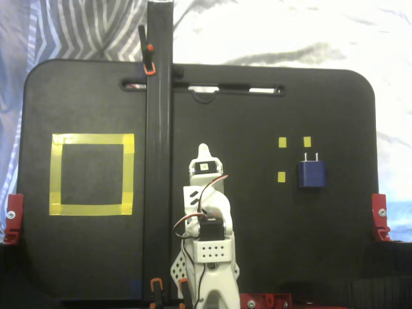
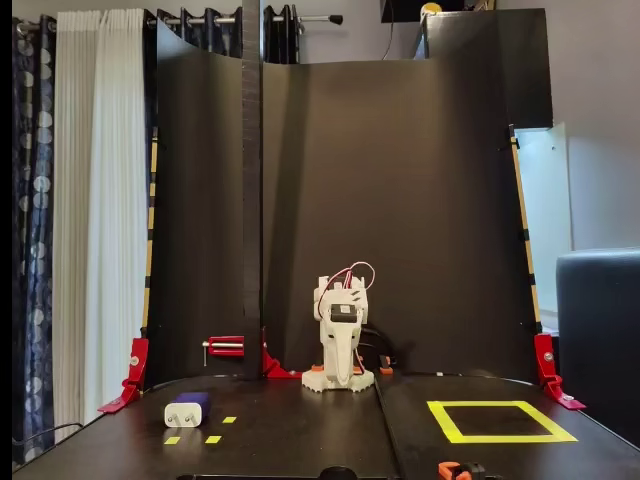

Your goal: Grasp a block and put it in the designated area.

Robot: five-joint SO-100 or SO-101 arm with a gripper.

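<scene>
The navy block [image 1: 311,174] lies flat on the black board at the right in a fixed view, its two silvery prongs pointing to the far edge. In a fixed view from the front it sits at the left [image 2: 189,410], showing a pale end face. The designated area, a yellow tape square [image 1: 92,140], is at the left; from the front it is at the right [image 2: 500,438]. My white gripper [image 1: 203,152] is folded over the arm base at mid board, shut and empty, well apart from both. It also shows from the front [image 2: 341,352].
Three tiny yellow tape squares [image 1: 282,142] lie around the block. A black flat bar [image 1: 159,161] with orange clamps lies between the arm and the yellow square. Red clamps [image 1: 380,215] hold the board's side edges. A black backdrop [image 2: 400,200] rises behind the arm.
</scene>
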